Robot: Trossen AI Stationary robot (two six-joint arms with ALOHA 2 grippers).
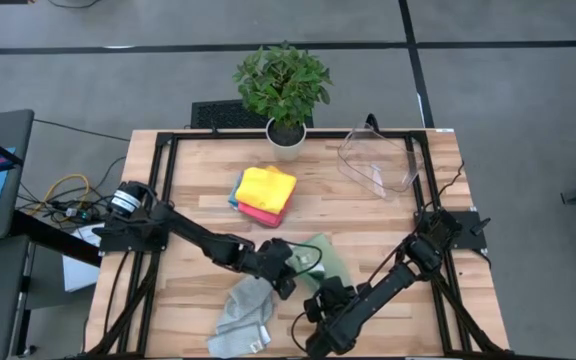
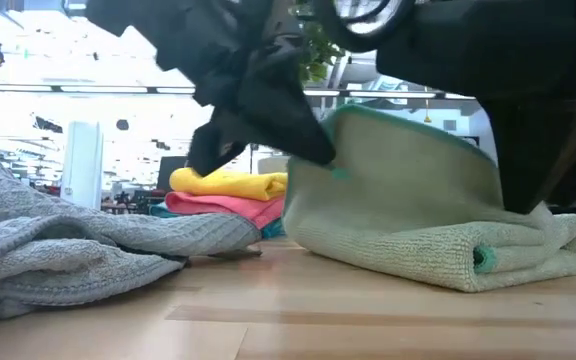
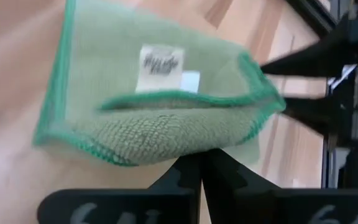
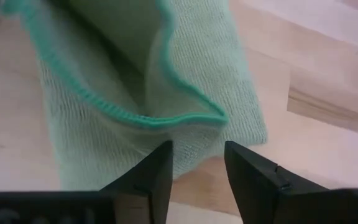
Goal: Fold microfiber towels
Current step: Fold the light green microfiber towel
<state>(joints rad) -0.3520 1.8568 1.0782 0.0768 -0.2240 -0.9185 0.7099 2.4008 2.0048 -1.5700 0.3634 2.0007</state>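
In the high view the left claw [image 1: 286,268] and its arm cover part of the sage towel [image 1: 326,255], and the grey towel [image 1: 243,318] runs off the picture's bottom edge. In the low view the right arm hides the sage towel's far end, and the room behind is blurred. The tag [image 3: 161,67] on the sage towel is too blurred to read.

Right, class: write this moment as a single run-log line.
left tool: shut on sage green towel edge | right tool: open, at towel | folded stack: behind
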